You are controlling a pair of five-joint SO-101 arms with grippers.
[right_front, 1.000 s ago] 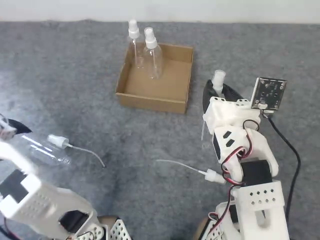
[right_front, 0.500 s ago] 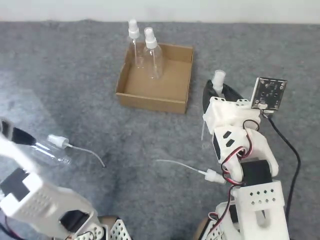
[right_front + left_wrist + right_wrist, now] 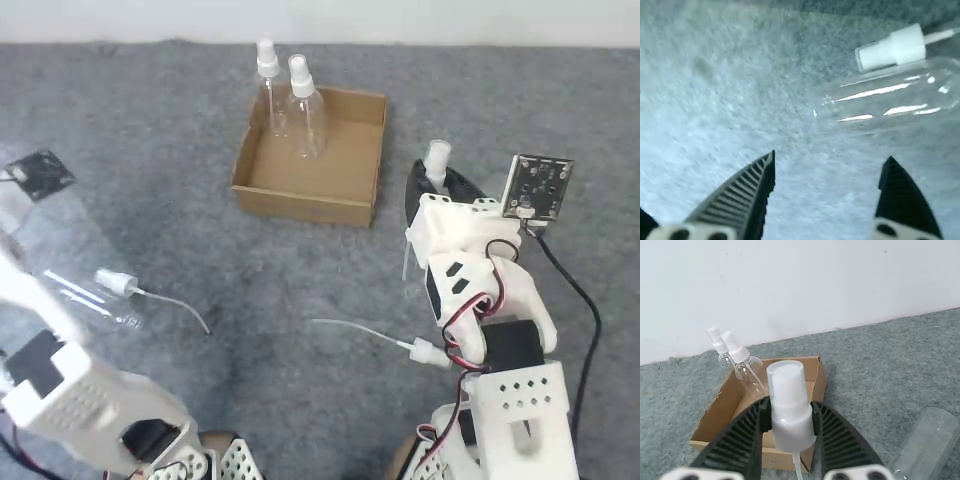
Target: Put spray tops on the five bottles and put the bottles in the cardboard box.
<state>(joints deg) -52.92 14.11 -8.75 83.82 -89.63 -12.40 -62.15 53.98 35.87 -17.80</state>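
Note:
A clear bottle (image 3: 85,298) lies on its side at the left of the grey carpet. A white spray top (image 3: 116,282) rests beside it, its thin tube trailing away over the carpet. My left gripper (image 3: 830,162) hangs open just above the carpet, short of that bottle (image 3: 890,95) and top (image 3: 892,47). My right gripper (image 3: 432,180) is shut on another spray top (image 3: 787,400), held upright to the right of the cardboard box (image 3: 352,135). Two capped bottles (image 3: 268,90) (image 3: 304,115) stand at the box's far side.
A loose spray top (image 3: 422,350) with a long tube lies on the carpet in front of the right arm's base. An open clear bottle (image 3: 925,445) lies on its side close by the right gripper. The box floor (image 3: 735,405) has free room in front of the two bottles.
The left arm has turned its gripper at the table's left edge, so its wrist camera now sits farther back. The right arm, the bottles and the tops have not moved.

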